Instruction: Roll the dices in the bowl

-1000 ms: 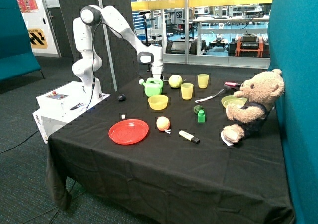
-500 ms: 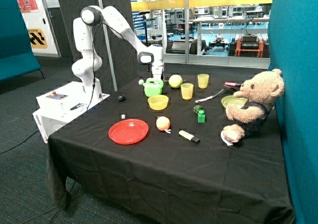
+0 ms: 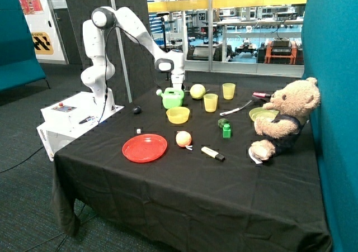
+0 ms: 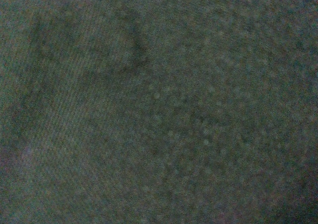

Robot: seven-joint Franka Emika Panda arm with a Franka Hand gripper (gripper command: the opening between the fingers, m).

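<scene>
A tiny white die (image 3: 139,131) lies on the black cloth just behind the red plate (image 3: 145,148). The yellow bowl (image 3: 178,115) stands near the table's middle, in front of the green watering can (image 3: 173,98); it looks empty. My gripper (image 3: 177,86) hangs low at the back of the table, right behind the watering can, which hides its lower end. It is well away from the die. The wrist view shows only a dark, grainy surface with nothing to make out.
Two yellow cups (image 3: 210,102) and a yellow-green ball (image 3: 197,91) stand behind the bowl. A small black round object (image 3: 136,110), a peach-coloured ball (image 3: 183,138), a marker (image 3: 212,153), green blocks (image 3: 226,129) and a teddy bear (image 3: 285,118) with a green dish (image 3: 260,113) are also on the table.
</scene>
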